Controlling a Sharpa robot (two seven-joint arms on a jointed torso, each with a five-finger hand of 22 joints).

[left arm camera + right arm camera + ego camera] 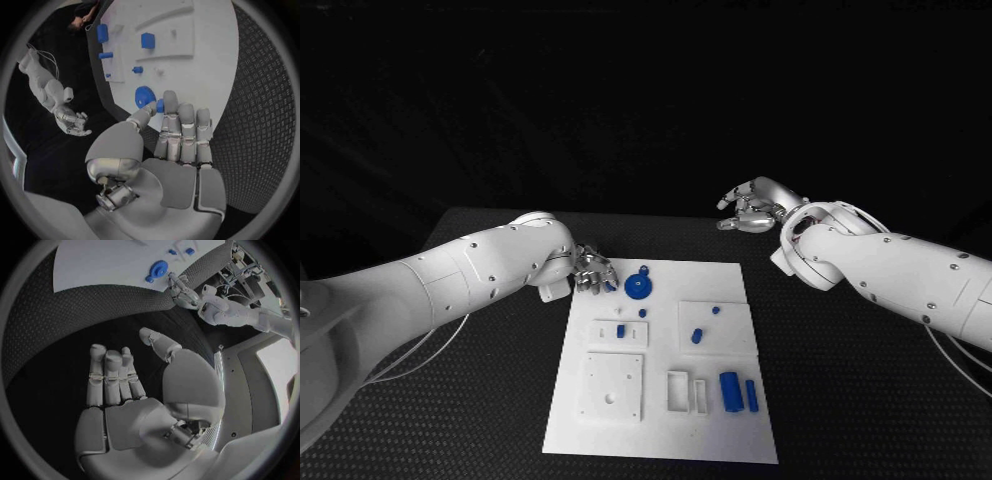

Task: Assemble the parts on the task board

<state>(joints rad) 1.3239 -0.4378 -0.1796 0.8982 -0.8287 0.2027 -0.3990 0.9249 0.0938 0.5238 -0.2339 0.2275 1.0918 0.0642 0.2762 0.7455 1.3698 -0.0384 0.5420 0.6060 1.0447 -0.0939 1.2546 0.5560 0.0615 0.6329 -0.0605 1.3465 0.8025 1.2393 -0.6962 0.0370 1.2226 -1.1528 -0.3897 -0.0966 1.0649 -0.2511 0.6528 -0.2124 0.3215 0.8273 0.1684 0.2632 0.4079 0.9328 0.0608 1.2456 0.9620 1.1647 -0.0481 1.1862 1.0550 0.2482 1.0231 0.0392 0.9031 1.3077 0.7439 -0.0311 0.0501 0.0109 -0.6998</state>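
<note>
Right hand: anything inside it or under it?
Nothing inside: the right hand is open, palm bare. Under it lies black table, off the white board. The table directly beneath the palm is bare.

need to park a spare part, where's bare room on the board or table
The task board is bare along its near edge, below the square plate and the two upright blue blocks. Its far right corner, beyond the small blue pegs, is bare too. Black table lies open right of the board. It is crowded at the far left corner: left hand beside the blue gear.
</note>
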